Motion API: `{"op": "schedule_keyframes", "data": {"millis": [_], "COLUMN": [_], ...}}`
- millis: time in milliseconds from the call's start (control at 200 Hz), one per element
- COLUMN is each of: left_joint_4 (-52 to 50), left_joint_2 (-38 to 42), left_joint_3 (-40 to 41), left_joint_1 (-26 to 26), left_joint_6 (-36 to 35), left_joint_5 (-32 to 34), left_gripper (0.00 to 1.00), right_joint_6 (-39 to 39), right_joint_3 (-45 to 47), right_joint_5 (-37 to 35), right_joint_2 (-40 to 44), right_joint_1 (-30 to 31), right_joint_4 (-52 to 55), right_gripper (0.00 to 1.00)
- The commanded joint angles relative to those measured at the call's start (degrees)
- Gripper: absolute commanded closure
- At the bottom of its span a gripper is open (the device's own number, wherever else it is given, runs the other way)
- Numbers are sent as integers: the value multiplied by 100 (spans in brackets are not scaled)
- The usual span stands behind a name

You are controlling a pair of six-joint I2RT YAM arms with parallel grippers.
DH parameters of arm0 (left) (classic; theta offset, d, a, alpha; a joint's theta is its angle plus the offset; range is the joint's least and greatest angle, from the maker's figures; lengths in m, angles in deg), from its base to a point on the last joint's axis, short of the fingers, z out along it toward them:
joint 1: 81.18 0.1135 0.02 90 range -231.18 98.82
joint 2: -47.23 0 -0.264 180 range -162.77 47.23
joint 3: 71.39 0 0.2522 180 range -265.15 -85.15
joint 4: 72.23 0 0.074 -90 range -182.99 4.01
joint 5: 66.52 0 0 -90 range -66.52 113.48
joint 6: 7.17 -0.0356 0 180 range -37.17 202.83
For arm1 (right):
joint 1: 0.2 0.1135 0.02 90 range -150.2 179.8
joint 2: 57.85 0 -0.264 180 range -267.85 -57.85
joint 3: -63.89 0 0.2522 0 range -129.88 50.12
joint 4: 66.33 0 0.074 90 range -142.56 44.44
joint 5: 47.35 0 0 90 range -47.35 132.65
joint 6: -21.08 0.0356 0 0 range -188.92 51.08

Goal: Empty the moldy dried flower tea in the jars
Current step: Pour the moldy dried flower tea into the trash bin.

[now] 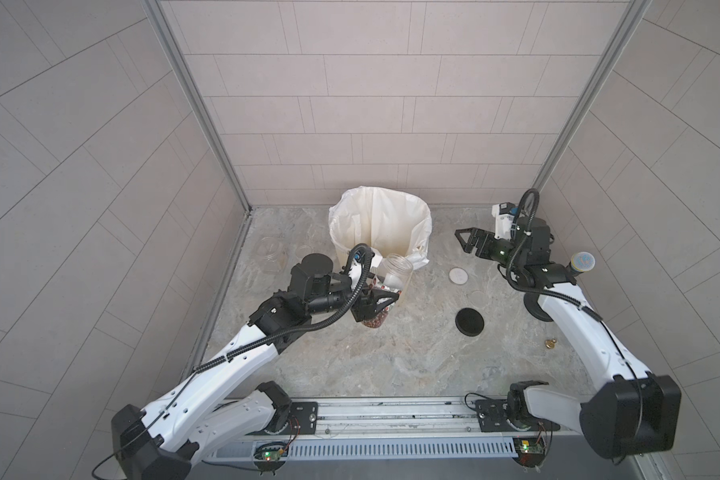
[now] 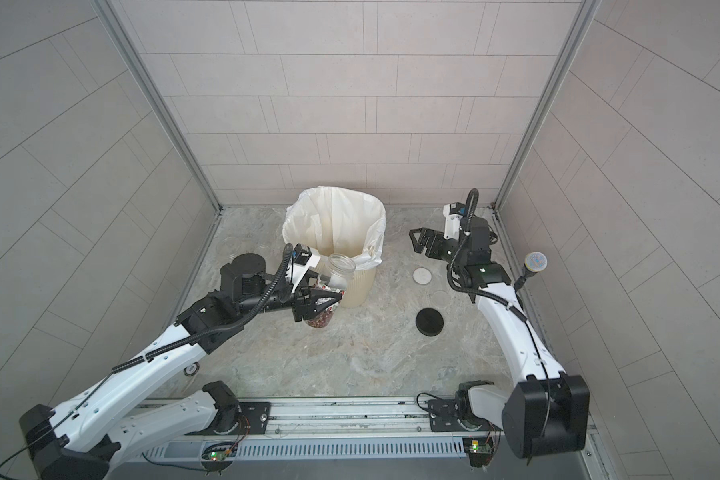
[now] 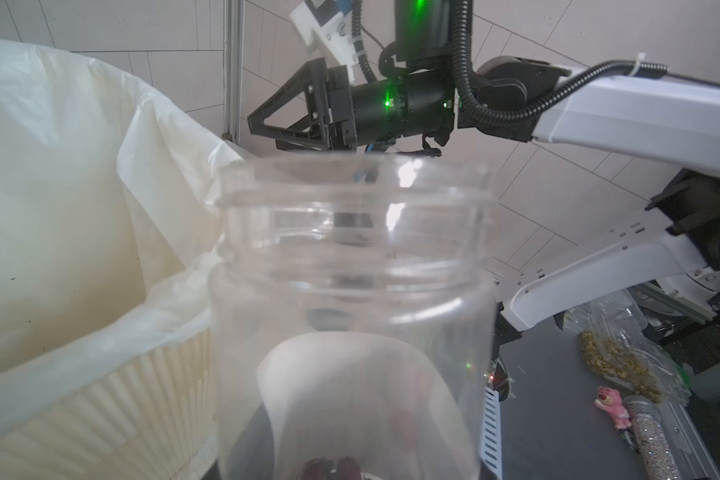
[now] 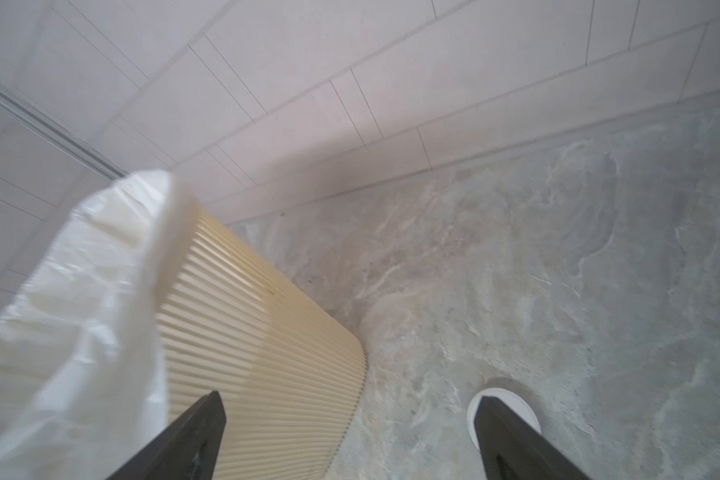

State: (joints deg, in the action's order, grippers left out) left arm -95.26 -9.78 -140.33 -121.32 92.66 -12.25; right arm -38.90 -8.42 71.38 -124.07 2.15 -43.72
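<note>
- In both top views, my left gripper (image 1: 374, 306) (image 2: 320, 305) pinches the clear jar (image 1: 396, 274) (image 2: 341, 270) low on its body, just beside the lined bin (image 1: 375, 220).
- Reddish dried flower tea (image 1: 373, 322) lies in the jar's bottom.
- My right gripper (image 1: 464, 241) hangs spread near a white lid (image 1: 458, 275).
- Left wrist view: the jar's mouth is uncovered.
- Right wrist view: my 2 right fingers (image 4: 200, 432) stand wide apart, holding nothing.

The grey marbled table (image 1: 350, 357) carries a cream ribbed bin (image 2: 360, 291) at the far middle, clear jars (image 1: 272, 253) at the far left, and right of the bin a white lid (image 1: 458, 275), a clear lid (image 1: 478, 297) and a black lid (image 1: 469, 321)
</note>
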Motion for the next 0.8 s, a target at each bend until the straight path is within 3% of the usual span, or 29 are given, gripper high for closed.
{"op": "schedule_keyframes", "data": {"millis": [0,215,570,791], "left_joint_4": [81,-586,-763,-502], "left_joint_2": [-199,-948,-1857,-2067], "left_joint_3": [-625,-2055,-3109,-3175], "left_joint_1": [-60,-64,-64,-64], "left_joint_6": [633,1187,1646,1587], "left_joint_5": [-124,389,973,1104], "left_gripper": [64,63,64,64], "right_joint_6": [566,1498,2795,2427], "right_joint_3": [-134,-582,-1266,-1816], "right_joint_5": [411,1249,1612,1693], "right_joint_2": [371,656,246,-247], "right_joint_1": [21,61,743,1347], "right_joint_4": [-235,-958,-2274,-1750], "right_gripper": [2,2,3,1]}}
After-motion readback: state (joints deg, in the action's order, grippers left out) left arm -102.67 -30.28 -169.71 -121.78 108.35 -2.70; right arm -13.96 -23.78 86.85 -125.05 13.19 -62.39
